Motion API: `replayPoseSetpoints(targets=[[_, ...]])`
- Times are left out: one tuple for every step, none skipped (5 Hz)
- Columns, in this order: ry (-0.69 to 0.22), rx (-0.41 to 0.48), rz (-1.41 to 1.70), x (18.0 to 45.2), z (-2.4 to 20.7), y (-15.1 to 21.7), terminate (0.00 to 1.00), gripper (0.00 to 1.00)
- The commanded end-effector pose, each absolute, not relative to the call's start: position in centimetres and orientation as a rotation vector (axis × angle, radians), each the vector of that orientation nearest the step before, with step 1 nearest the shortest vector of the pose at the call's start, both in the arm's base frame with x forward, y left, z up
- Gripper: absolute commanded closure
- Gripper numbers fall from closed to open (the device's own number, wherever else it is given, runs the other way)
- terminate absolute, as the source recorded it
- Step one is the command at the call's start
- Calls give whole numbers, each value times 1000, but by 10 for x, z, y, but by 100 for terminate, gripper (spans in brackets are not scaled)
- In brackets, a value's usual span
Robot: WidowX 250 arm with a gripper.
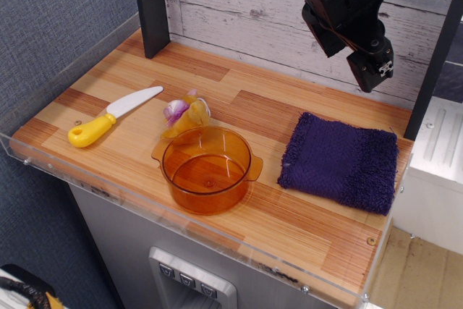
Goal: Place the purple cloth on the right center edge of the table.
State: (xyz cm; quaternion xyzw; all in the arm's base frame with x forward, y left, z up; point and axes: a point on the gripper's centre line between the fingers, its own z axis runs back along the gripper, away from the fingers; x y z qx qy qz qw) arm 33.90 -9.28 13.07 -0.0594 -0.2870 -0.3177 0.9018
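We see the purple cloth [340,161] lying flat at the table's [217,99] right edge, apparently delivered, while our gripper [370,70] hangs above, grip unreadable.

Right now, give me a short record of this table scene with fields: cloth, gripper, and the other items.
cloth: purple cloth lies flat at the right edge of the table
gripper: gripper raised above the cloth, holding nothing; jaw state unclear
pot: orange pot near the front edge, empty
toy: plush toy just behind the pot
knife: yellow-handled knife at left
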Motion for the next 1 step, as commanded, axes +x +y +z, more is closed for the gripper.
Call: replayPoseSetpoints(targets=[[-641, -113, -659, 333, 140, -88, 100, 0]])
